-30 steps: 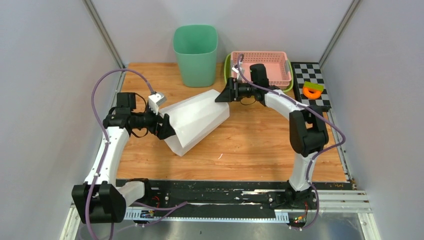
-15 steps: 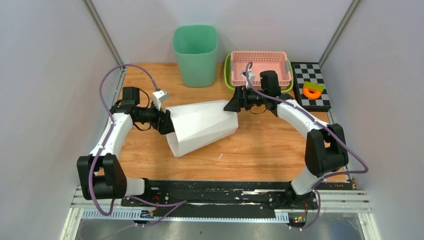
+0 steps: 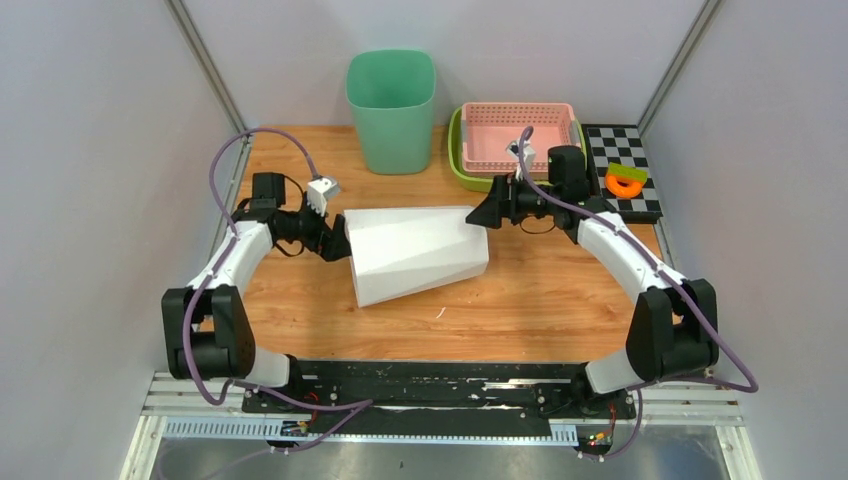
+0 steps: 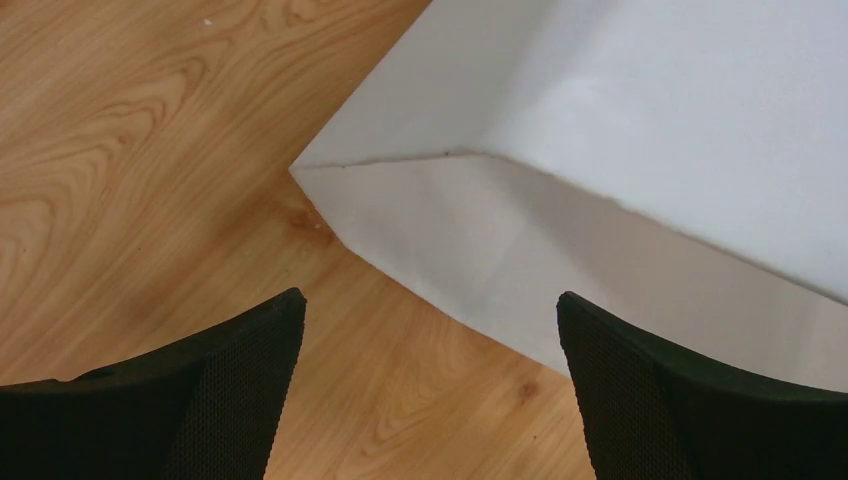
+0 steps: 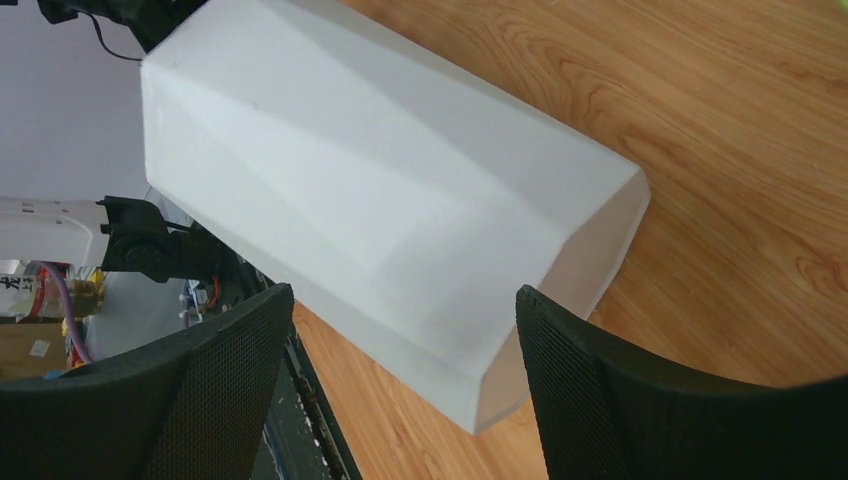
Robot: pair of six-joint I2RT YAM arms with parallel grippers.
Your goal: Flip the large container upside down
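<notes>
The large container (image 3: 415, 250) lies on its side mid-worktop (image 3: 540, 290), wider end to the left. The left tool (image 3: 338, 240) and right tool (image 3: 478, 212) flank its ends, both spread apart, seemingly just touching. Press evenly from both ends, then rotate together.

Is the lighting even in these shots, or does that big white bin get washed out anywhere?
Top external view: even, sharp light, with soft shading across the white container. Left wrist view: its lower face looks greyer, in shadow. Right wrist view: its broad face is nearly washed out.
</notes>
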